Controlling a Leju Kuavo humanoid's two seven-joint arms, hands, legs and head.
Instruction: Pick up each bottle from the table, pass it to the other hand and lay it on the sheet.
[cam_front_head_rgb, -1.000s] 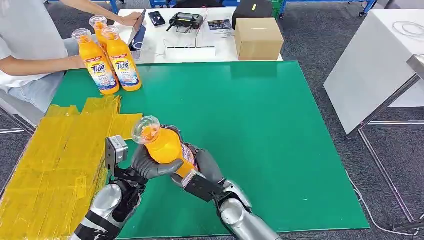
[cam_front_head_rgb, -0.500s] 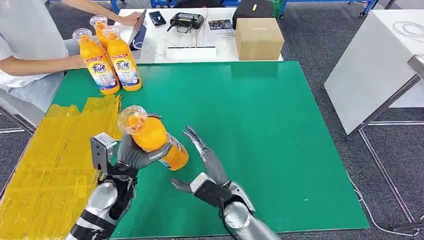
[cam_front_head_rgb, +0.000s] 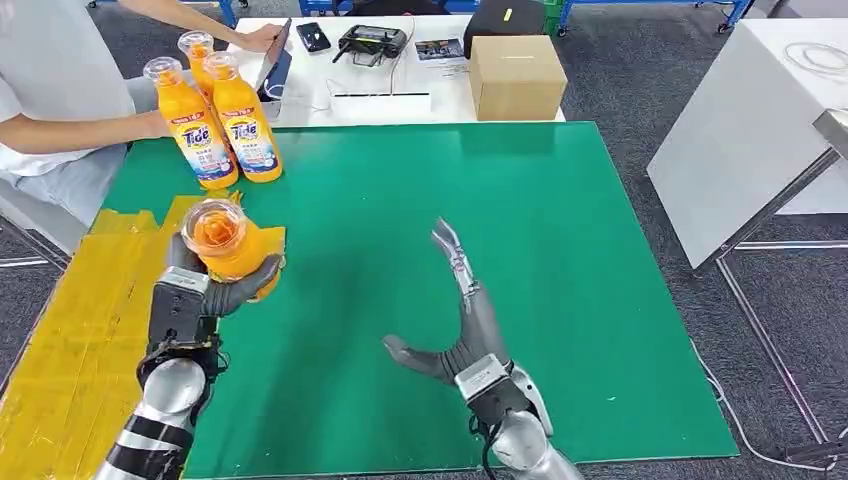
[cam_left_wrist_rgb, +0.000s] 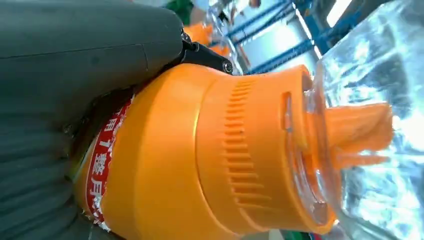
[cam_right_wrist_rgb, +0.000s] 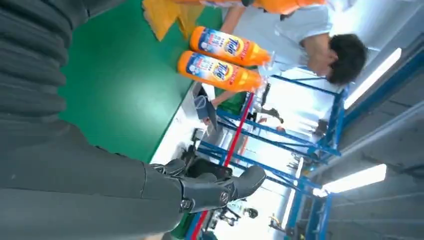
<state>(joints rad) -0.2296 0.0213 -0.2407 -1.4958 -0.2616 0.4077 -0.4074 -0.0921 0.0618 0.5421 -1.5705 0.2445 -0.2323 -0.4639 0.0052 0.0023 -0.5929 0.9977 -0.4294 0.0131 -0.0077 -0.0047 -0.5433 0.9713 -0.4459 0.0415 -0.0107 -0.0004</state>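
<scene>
My left hand grips an orange Tide bottle with a clear cap, held over the inner edge of the yellow sheet. Close up, the held bottle shows its ribbed orange neck against the left hand. My right hand is open above the green mat, fingers spread, apart from the bottle. Three more orange bottles stand upright at the mat's far left corner; two of these standing bottles also appear beyond the right hand.
A person sits at the far left, one hand by the standing bottles. Behind the mat, a white table carries a cardboard box, a controller and a phone. A second white table stands on the right.
The right hand let go of the bottle and drew away to the right, opening. The left hand carried the bottle leftward to the yellow sheet's edge.
</scene>
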